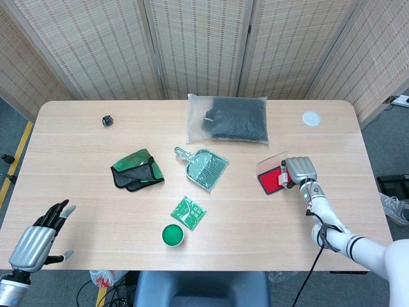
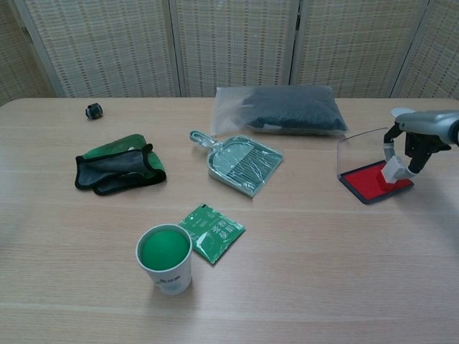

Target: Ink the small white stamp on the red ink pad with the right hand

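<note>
While the right hand [image 2: 423, 136] is gripping the small white stamp [image 2: 394, 170], pressing it onto the red ink pad [image 2: 367, 183], left hand [image 1: 39, 235] is hovering far from the pad, fingers spread, holding nothing.

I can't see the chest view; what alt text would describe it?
The robot's right hand holds a small white stamp down on an open red ink pad at the right of a wooden table. Elsewhere lie a green dustpan, green cloth, white paper cup and dark plastic bag.
</note>
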Tool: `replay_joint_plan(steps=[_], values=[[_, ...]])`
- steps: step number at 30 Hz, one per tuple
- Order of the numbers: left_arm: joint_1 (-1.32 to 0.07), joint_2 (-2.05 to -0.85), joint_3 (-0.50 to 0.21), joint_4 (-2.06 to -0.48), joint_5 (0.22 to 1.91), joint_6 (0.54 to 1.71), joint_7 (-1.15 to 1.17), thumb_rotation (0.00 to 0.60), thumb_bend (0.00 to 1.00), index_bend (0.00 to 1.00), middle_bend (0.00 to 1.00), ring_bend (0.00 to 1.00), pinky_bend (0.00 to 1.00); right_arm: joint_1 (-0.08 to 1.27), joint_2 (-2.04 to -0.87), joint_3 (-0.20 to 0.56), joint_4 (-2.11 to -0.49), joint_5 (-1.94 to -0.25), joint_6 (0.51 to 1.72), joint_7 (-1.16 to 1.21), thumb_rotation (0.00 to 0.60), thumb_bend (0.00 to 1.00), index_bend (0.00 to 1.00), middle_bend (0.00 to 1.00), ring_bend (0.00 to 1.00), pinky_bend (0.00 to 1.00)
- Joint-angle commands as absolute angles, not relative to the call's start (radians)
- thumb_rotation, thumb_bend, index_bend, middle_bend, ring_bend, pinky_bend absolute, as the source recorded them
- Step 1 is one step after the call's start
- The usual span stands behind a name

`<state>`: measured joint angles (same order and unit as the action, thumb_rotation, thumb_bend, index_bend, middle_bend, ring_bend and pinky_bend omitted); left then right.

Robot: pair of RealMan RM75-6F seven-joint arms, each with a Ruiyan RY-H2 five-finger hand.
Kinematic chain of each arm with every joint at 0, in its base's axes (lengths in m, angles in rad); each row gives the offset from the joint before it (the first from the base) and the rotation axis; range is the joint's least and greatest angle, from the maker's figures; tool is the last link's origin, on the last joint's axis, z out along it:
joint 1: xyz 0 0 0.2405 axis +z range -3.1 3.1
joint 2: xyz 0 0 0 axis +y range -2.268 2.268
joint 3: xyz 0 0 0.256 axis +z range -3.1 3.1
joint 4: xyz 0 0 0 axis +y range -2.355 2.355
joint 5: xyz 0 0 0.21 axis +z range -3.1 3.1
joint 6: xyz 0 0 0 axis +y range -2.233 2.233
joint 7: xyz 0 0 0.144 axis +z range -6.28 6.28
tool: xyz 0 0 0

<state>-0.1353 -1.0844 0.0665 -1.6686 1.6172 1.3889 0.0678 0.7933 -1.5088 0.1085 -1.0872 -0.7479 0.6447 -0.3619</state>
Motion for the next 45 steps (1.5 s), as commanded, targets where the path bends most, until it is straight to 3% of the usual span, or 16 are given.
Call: replay_joint_plan(steps=[1,12,25,45], values=[[-0.135,-1.084,0.067,-1.669,1.618,1.391,0.066,0.600,0.07,0.08,0.00,0.02,0.27,0.793,-1.512,0.108,-1.080,-0.755,0.641,-0.355,0.600,0.35,0.90,1.00,0.88,0.85],[-0.131,-1.082,0.068,-1.670,1.626,1.403,0.062,0.600,0.07,0.08,0.00,0.02,0.27,0.776,-1.477,0.116,-1.140,-0.795,0.668,-0.321,0.600,0.35,0.90,1.00,0.88,0.85],[-0.129,-1.088,0.065,-1.674,1.614,1.400,0.082,0.600,0.07,0.08,0.00,0.02,0.27,0.729,-1.255,0.097,-1.581,-0.857,0.861,-0.419,0.600,0.35,0.90,1.00,0.89,0.85],[-0.118,-1.079,0.088,-1.681,1.681,1.436,0.060,0.600,0.07,0.08,0.00,0.02,0.27,0.753,-1.357,-0.010,-1.572,-0.851,0.850,-0.557,0.600,0.35,0.90,1.00,0.87,0.85]])
